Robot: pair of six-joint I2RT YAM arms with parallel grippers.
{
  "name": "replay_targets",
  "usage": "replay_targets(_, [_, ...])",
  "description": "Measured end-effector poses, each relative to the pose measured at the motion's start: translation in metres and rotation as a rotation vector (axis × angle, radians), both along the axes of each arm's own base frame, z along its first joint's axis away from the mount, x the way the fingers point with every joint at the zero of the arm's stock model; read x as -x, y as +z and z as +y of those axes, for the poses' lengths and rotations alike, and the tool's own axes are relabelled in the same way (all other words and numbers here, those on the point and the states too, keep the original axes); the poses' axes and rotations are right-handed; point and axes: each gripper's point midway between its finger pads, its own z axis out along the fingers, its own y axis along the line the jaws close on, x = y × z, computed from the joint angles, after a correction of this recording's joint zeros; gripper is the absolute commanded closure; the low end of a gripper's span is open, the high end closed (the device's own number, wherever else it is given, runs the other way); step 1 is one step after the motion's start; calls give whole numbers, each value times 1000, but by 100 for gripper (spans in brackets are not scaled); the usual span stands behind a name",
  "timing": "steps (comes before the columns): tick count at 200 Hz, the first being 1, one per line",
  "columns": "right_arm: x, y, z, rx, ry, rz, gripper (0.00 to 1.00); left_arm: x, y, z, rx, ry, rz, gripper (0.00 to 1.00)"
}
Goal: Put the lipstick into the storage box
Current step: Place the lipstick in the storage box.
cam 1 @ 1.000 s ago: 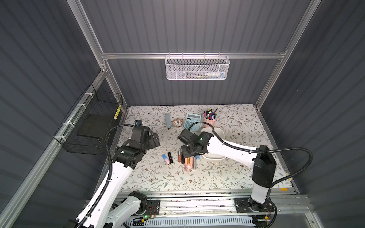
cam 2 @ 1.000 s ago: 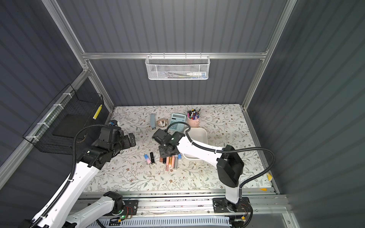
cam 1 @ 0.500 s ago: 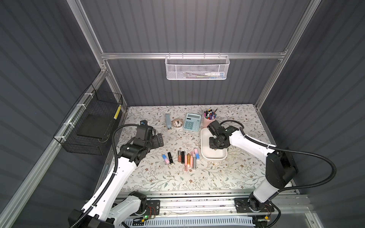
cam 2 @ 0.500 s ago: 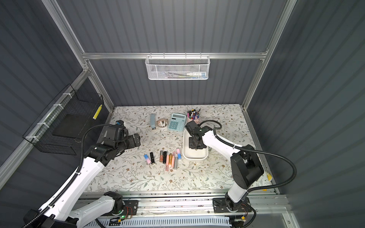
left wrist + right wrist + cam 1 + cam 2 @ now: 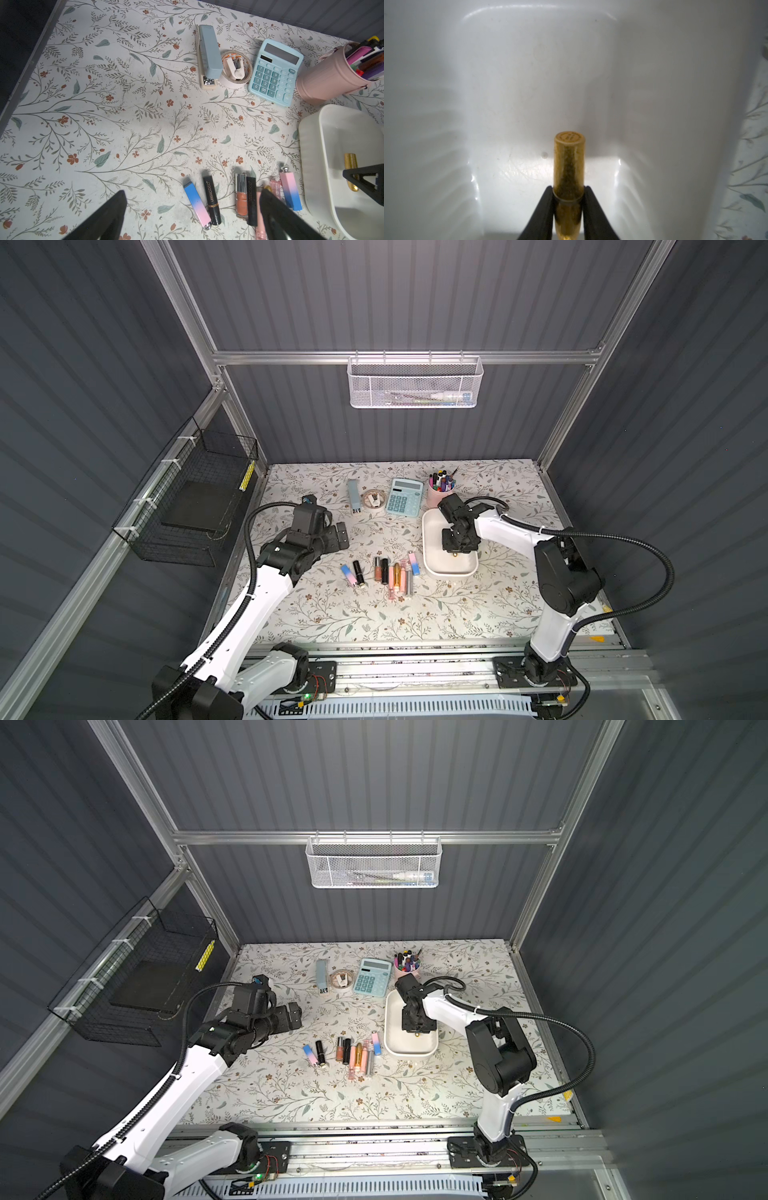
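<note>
The storage box is a white rounded tub on the table's right half. My right gripper hangs inside it, pointing down, shut on a gold lipstick with a black finger on each side of the tube. The tube's far end is close to the box floor. My left gripper is open over the table, left of a row of several other lipsticks.
Behind the box stand a pink pen cup, a light-blue calculator, a tape roll and a stapler. A white mesh basket hangs on the back wall. A black wire basket hangs on the left wall.
My right arm has swung from the row of lipsticks to the storage box, carrying the gold lipstick, and has lowered into it. The left arm has shifted slightly to the right and down.
</note>
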Motion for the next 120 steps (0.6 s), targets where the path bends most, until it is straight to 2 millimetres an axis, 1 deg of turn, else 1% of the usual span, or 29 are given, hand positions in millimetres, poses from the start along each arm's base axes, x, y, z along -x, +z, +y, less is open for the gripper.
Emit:
replay_targets(16, [-1, 0, 0, -3, 1, -4, 65, -2, -3, -2, 2, -4, 6, 0])
replay_targets(31, [-2, 1, 1, -4, 9, -7, 60, -3, -5, -3, 5, -9, 10, 0])
replay_targets(51, [-3, 3, 1, -6, 16, -14, 58, -4, -6, -5, 11, -15, 13, 0])
replay_targets(65, [-4, 9, 1, -11, 19, -30, 57, -3, -6, -6, 16, -20, 14, 0])
replay_targets(79, [-3, 23, 2, -20, 27, -62, 56, -3, -6, -8, 23, -25, 14, 0])
replay_targets(95, [-2, 47, 5, -32, 38, -119, 55, -2, -10, -10, 39, -30, 20, 0])
replay_targets(120, [8, 79, 20, -66, 82, -187, 55, 5, -23, -13, 65, -34, 51, 0])
